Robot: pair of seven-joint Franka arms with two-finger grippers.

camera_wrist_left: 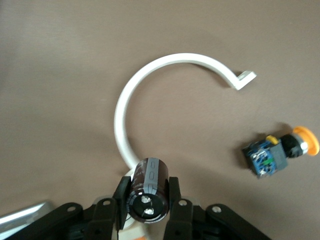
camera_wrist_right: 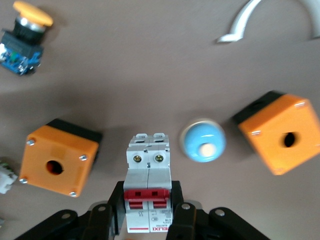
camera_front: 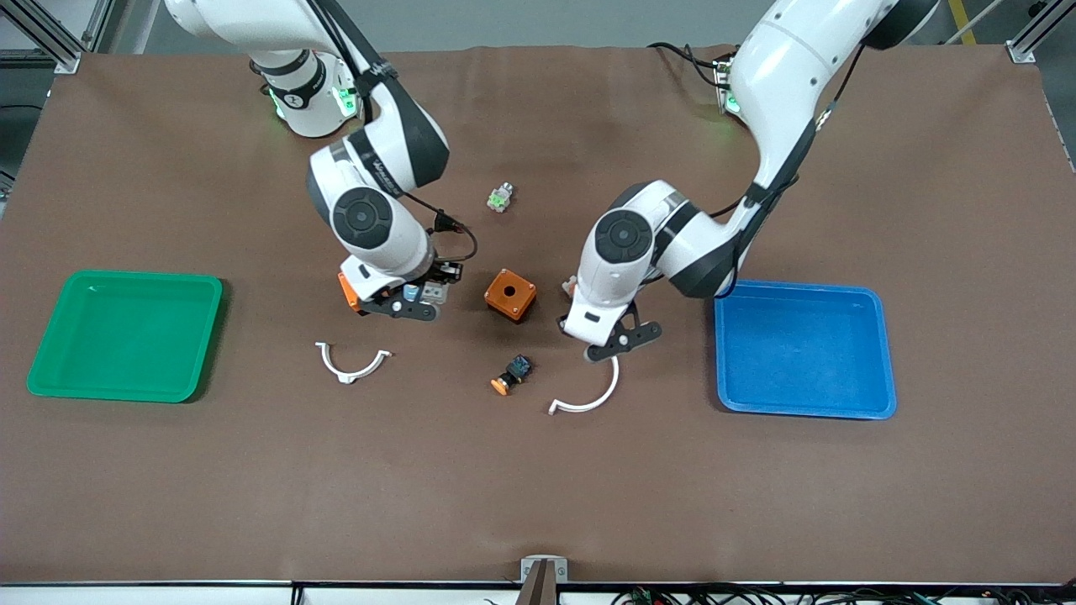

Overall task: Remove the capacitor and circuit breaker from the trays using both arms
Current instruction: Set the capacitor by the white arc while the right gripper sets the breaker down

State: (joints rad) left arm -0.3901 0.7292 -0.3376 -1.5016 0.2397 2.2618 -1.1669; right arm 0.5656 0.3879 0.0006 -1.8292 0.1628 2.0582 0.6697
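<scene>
Table covered in brown cloth, with two white robot arms reaching down toward its middle from their bases along the top of the front view. The right arm bends at the elbow and points its wrist straight down; the right gripper hangs well above the cloth, between an orange box and a second orange box half hidden under the wrist. Its fingers are closed on the breaker, a light-grey block with red toggles, held by its lower half. Beside the breaker lies a round blue cap.

The left arm folds the same way, wrist downward. The left gripper hangs over one end of a white curved clip, and its fingers pinch the capacitor, a dark stubby cylinder with its round end face toward the wrist camera.

An orange-capped push button lies between the two grippers, nearer the front camera. Another white curved clip sits by the right gripper. A green tray stands at the right arm's end of the table, a blue tray at the left arm's end.
</scene>
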